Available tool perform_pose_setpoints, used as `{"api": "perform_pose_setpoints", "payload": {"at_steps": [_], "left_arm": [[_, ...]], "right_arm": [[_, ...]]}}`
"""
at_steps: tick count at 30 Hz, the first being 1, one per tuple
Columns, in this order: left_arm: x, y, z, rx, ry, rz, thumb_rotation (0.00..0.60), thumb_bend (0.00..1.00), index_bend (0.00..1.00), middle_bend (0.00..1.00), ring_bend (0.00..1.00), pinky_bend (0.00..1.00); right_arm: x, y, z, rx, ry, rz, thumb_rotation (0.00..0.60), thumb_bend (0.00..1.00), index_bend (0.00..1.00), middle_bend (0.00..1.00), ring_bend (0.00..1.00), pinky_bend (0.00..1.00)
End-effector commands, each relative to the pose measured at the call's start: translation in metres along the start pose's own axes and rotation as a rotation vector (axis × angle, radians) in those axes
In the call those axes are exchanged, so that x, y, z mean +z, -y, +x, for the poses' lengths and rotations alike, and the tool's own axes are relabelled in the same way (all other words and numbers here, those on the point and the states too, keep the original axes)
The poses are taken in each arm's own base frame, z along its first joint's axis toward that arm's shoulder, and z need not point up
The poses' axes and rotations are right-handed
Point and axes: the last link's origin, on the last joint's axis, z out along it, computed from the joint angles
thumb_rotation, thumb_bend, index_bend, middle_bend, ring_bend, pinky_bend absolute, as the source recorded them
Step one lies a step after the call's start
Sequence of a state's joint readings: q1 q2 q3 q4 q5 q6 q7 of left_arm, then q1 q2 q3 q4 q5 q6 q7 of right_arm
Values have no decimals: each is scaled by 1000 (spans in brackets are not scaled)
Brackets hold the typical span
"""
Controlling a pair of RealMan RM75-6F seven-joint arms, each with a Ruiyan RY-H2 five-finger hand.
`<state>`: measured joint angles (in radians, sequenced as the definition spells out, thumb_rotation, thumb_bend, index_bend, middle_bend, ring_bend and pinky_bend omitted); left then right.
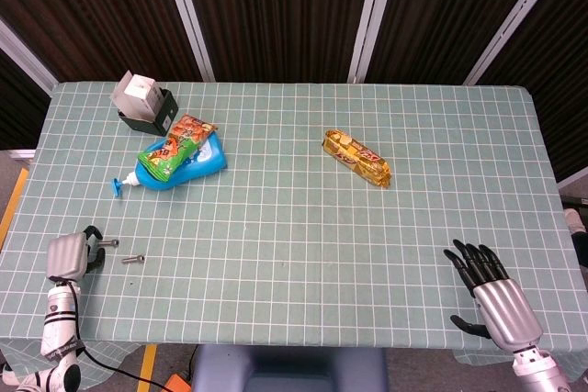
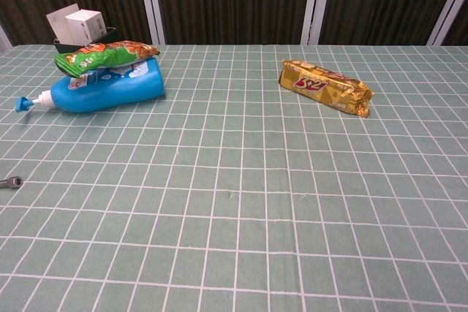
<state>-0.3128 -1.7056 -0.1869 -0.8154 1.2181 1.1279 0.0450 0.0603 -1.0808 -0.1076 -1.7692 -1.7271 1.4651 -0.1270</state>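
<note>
My left hand (image 1: 70, 254) sits curled and empty beside two small bolts (image 1: 133, 259) on the counter (image 1: 294, 227). My right hand (image 1: 487, 286) rests open, fingers spread, holding nothing.

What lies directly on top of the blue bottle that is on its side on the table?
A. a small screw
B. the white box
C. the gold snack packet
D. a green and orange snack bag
D: in both views the green and orange snack bag rests on the lying blue bottle, while the gold snack packet lies apart to the right.
</note>
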Motion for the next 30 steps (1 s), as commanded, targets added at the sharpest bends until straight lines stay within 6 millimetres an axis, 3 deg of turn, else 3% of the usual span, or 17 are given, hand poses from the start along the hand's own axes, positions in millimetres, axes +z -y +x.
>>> {"api": "perform_pose_setpoints", "payload": {"at_steps": [1, 12, 30], "left_arm": [[0, 0, 0, -2, 2, 1, 600, 387, 491, 1000, 1000, 1000], [2, 0, 1, 4, 1, 3, 600, 390, 533, 1000, 1000, 1000], [-5, -11, 20, -3, -51, -42, 600, 409, 526, 1000, 1000, 1000]], "right_arm": [[0, 0, 0, 0, 1, 0, 600, 201, 0, 0, 0, 0], [0, 0, -1, -3, 2, 0, 600, 201, 0, 0, 0, 0], [0, 0, -1, -2, 6, -2, 600, 200, 0, 0, 0, 0]]}}
